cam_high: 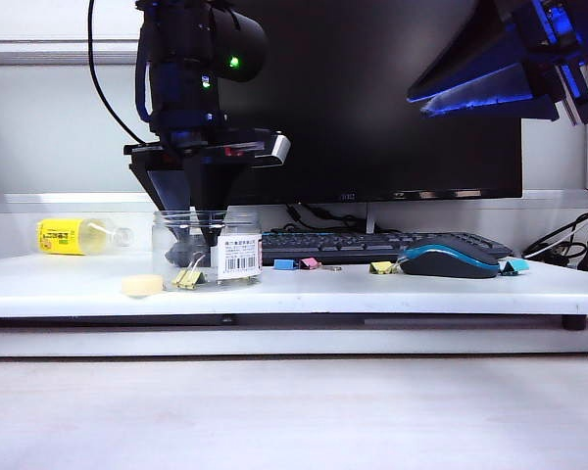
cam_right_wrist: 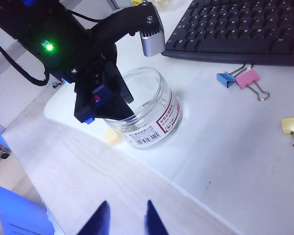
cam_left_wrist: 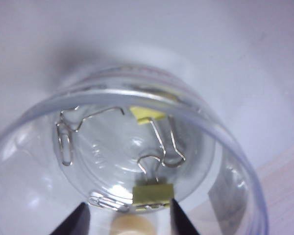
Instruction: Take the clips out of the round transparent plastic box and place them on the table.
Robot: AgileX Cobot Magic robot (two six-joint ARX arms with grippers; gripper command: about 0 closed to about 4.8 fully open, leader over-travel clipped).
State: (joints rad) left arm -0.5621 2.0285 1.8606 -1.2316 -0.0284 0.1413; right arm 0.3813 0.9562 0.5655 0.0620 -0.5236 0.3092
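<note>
A white barcode label (cam_high: 238,257) fronts the round transparent plastic box (cam_high: 207,249), just beside the left tool (cam_high: 189,253) lowered into it; its digits and small print are too blurred to read. A red-edged sticker (cam_right_wrist: 168,118) on the same box carries characters that cannot be made out. Lettering on the yellow bottle label (cam_high: 61,236) is likewise illegible.

Exterior camera: low, near tabletop (cam_high: 392,292) height, facing the monitor (cam_high: 372,98) head-on. Left wrist camera: looks straight down into the round transparent plastic box (cam_left_wrist: 137,161), very close. Right wrist camera: high, angled down from farther off. All three views share the box (cam_high: 206,250) (cam_right_wrist: 149,115).
</note>
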